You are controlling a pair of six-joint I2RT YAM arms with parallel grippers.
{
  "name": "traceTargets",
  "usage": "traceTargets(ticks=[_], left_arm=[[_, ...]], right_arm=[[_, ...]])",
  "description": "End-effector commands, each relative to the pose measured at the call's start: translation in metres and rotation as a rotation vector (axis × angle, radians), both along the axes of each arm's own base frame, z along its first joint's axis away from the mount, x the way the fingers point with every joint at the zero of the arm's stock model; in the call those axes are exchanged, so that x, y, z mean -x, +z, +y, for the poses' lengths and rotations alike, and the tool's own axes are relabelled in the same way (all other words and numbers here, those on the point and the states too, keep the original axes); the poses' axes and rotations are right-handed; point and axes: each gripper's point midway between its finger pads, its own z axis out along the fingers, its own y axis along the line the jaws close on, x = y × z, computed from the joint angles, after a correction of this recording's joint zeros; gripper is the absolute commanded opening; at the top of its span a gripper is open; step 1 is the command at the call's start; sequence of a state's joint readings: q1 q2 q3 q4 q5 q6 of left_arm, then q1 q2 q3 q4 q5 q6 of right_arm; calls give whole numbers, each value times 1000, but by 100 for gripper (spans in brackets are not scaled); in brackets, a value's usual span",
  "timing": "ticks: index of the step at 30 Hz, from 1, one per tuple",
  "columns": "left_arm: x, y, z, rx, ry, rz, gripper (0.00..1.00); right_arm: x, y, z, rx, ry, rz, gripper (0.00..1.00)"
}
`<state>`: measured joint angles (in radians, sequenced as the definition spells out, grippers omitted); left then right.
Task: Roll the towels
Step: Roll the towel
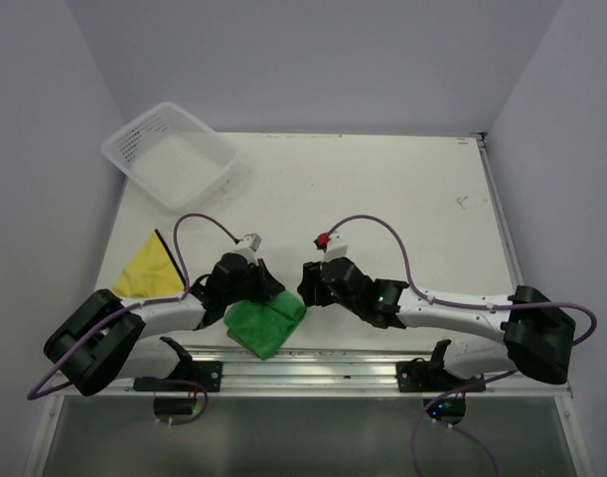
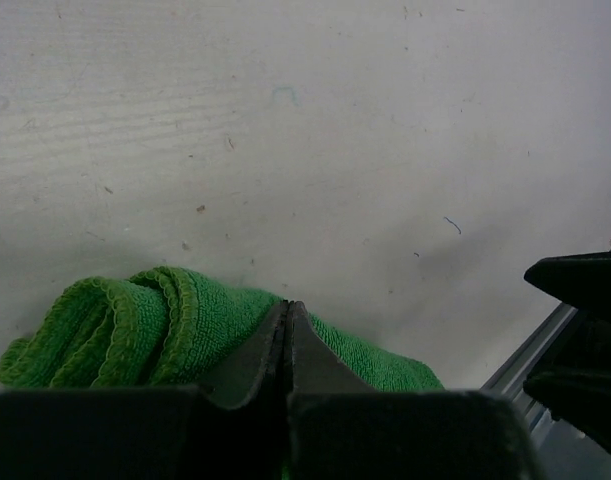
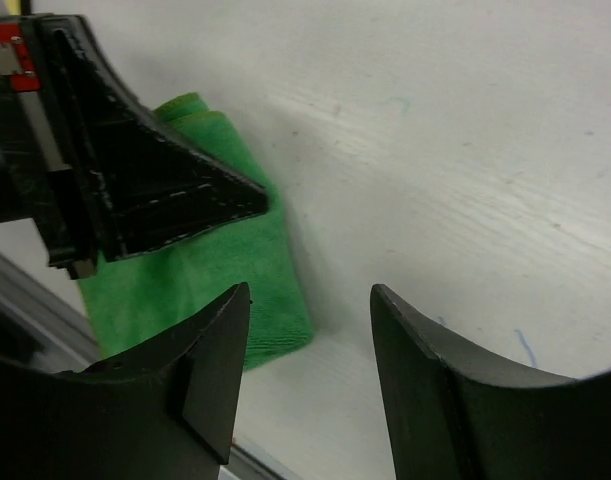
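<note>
Green towel lies bunched in folds at the near edge of the desk, about midway along it, and my left jaws are clenched shut with their tips down on its top, no cloth visibly between them. My right jaws stand released and empty just beside its right end. The yellow towel lies flat by the left edge, a basket at the far left corner.

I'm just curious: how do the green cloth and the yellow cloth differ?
The green cloth is bunched into thick folds; the yellow cloth lies flat. The green cloth sits right at the left gripper; the yellow cloth lies apart, untouched. Both are small and lie on the white table.
</note>
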<state>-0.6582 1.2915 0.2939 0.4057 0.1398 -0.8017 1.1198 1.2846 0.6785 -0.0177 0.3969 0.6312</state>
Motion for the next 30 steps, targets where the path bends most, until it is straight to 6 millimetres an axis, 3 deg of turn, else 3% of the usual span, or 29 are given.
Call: traceTargets(ticks=[1, 9, 16, 19, 20, 24, 30], left_arm=[[15, -26, 18, -85, 24, 64, 0], [18, -26, 19, -83, 23, 63, 0], [21, -28, 20, -76, 26, 67, 0], [21, -28, 20, -76, 26, 66, 0], [21, -29, 21, -78, 25, 67, 0], [12, -19, 15, -96, -5, 22, 0], [-9, -4, 14, -158, 6, -31, 1]], right_arm=[[26, 16, 45, -228, 165, 147, 56], [31, -29, 54, -127, 184, 261, 61], [33, -46, 52, -86, 191, 279, 57], [35, -47, 54, -88, 216, 280, 47], [36, -47, 53, -85, 222, 280, 39], [38, -52, 49, -64, 247, 264, 18], [36, -55, 39, -16, 234, 163, 6]])
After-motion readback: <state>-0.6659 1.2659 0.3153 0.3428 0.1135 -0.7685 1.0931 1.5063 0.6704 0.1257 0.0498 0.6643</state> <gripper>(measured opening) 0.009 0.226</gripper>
